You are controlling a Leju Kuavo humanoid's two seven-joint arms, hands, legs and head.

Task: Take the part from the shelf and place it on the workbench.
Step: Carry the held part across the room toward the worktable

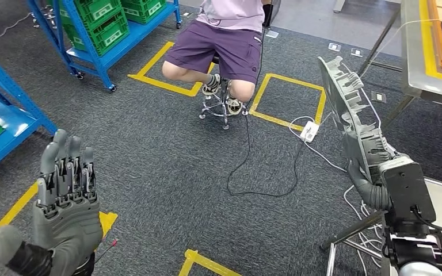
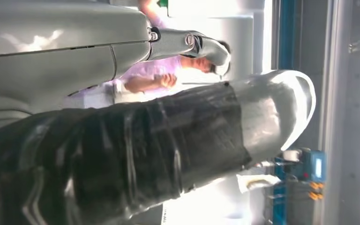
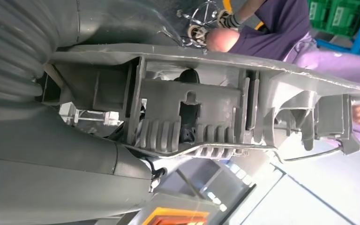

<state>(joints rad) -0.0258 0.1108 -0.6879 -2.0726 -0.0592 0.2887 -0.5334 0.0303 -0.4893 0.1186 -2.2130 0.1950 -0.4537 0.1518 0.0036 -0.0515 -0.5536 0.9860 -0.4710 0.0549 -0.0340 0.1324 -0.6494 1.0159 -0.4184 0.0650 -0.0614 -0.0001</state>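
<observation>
Grey left hand (image 1: 63, 201): at 7 o'clock in the head view, raised with palm toward the camera, fingers (image 1: 69, 167) straight and apart, holding nothing; wrist cut off by the frame edge.
Right hand (image 1: 374, 190): at 4 o'clock, gripping the lower end of the part; its fingers are mostly hidden behind the part and the black wrist block, so their exact lie is hard to make out.
Part (image 1: 351, 115): long grey ribbed plastic moulding, held up on edge above the carpet (image 1: 167, 155), reaching toward 2 o'clock.
Tabletop (image 1: 420, 52): at 1 o'clock, cropped, apart from the part.
Person (image 1: 224, 40): seated on a stool at 12 o'clock, upper body cut off.
Shelf (image 1: 101, 57): blue, at 10 o'clock, holding green crates (image 1: 101, 23).
</observation>
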